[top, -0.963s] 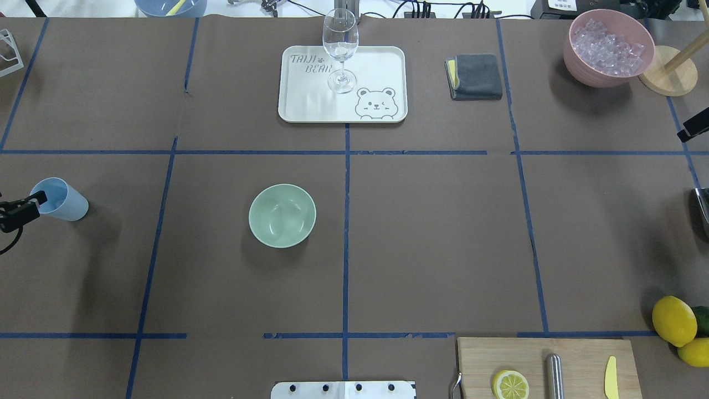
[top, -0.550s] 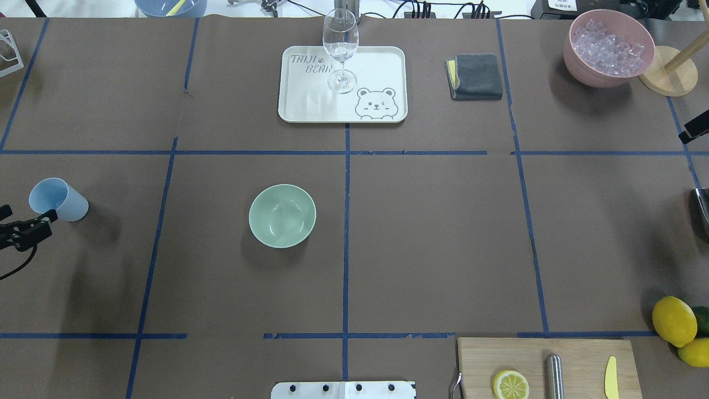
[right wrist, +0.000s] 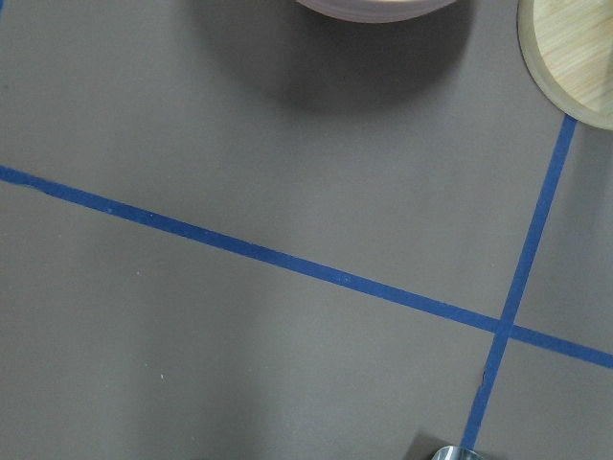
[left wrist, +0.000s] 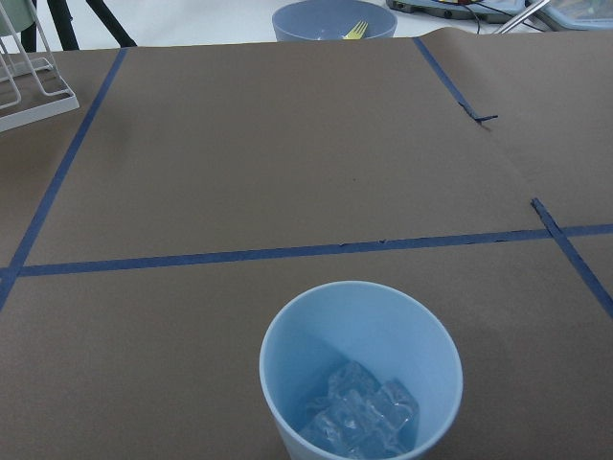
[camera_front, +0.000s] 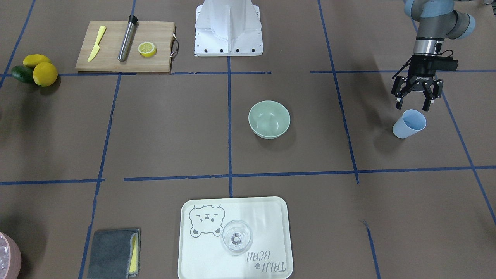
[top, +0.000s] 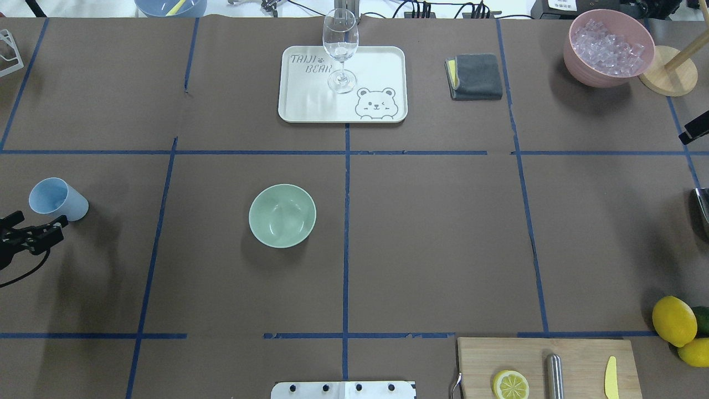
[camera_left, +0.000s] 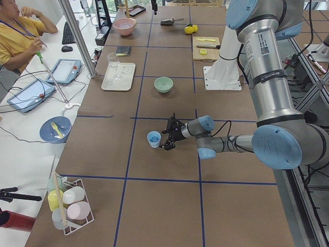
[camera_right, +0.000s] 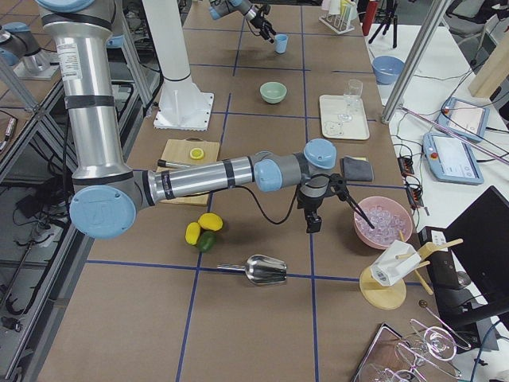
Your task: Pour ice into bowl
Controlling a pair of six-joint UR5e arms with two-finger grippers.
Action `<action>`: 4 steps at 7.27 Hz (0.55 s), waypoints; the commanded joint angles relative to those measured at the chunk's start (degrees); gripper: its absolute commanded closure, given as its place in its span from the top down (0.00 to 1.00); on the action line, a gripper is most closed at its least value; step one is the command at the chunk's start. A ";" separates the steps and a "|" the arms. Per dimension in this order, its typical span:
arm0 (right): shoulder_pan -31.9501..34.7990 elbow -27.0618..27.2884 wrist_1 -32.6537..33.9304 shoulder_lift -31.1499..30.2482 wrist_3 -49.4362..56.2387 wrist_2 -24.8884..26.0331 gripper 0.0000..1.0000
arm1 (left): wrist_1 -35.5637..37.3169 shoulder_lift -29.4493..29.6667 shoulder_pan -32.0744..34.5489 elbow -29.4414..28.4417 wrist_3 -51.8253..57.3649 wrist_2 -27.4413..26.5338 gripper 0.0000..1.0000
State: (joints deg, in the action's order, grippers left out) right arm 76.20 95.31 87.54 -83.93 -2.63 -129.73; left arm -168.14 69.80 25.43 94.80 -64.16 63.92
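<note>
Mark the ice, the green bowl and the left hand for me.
ice [left wrist: 359, 414]: left wrist view, on the cubes at the bottom of the pale blue cup [left wrist: 359, 321].
green bowl [camera_front: 269, 118]: front-facing view, on its bare inner wall.
left hand [camera_front: 412, 107]: front-facing view, midway between its open fingertips.

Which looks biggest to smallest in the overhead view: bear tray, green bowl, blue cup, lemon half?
1. bear tray
2. green bowl
3. blue cup
4. lemon half, clearly smallest though near the frame's bottom edge
</note>
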 commanded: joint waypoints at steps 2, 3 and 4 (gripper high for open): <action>0.00 -0.03 0.00 0.00 -0.01 0.09 1.00 | -0.26 2.09 0.05 -2.60 0.70 -0.03 0.99; 0.00 -0.03 0.00 0.00 -0.01 0.09 1.00 | -0.26 2.53 0.05 -3.04 0.70 -0.03 0.99; 0.00 -0.03 0.00 0.00 -0.10 0.09 1.00 | -0.26 4.27 0.05 -4.61 0.79 -0.03 0.99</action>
State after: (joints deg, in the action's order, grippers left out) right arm 76.20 95.28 87.54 -83.95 -2.65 -129.65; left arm -168.37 72.60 25.47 91.60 -63.48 63.90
